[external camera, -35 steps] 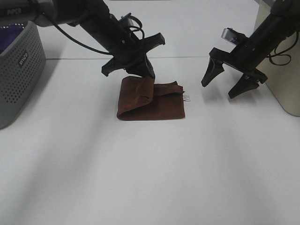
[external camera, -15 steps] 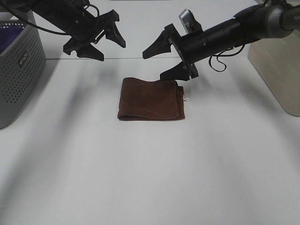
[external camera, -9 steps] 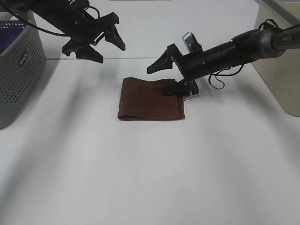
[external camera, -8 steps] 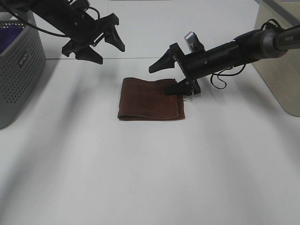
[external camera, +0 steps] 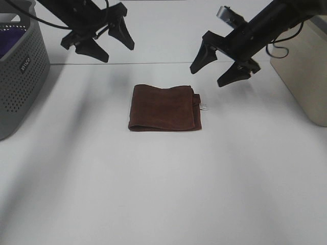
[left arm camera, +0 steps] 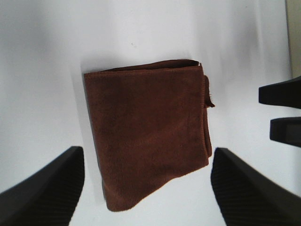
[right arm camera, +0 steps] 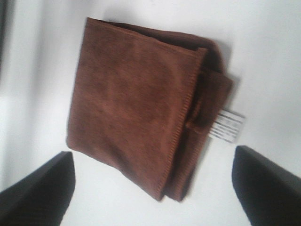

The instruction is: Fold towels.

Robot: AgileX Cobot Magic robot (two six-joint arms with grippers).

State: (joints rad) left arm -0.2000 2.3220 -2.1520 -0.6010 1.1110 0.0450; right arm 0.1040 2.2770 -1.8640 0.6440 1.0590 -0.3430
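Towel point(external camera: 164, 108) first, from the high camera: it's lying on the white table point(external camera: 163, 194) about mid-scene, folded into a compact dark reddish-brown rectangle, with its small white tag point(external camera: 204, 106) poking out on the right side. Both arms are up and off it. The left gripper point(external camera: 101, 43) hangs above the far left of the cloth, jaws spread wide, nothing in them. The right gripper point(external camera: 223, 64) hovers above the far right, also wide open and empty. A grey perforated basket point(external camera: 20, 76) sits at the left edge, with something purple inside.

Left wrist cam: looking straight down at the towel point(left arm camera: 148, 129), you can see the layered edges stacked along one side, a bit uneven with a little corner sticking out. The two dark fingertips point(left arm camera: 44, 188) frame the cloth without touching it.

Right wrist cam: same deal, towel point(right arm camera: 141, 103) with the tag point(right arm camera: 228, 125) peeking from under the folded layers, and the edges are slightly staggered. Fingers point(right arm camera: 40, 188) are wide apart and clear of the fabric.

My read is the folding looks basically done, or there's maybe one more fold left. If there's another move, it needs a gripper to come down on one edge, pinch all the layers together and carry them across without dragging the stack.
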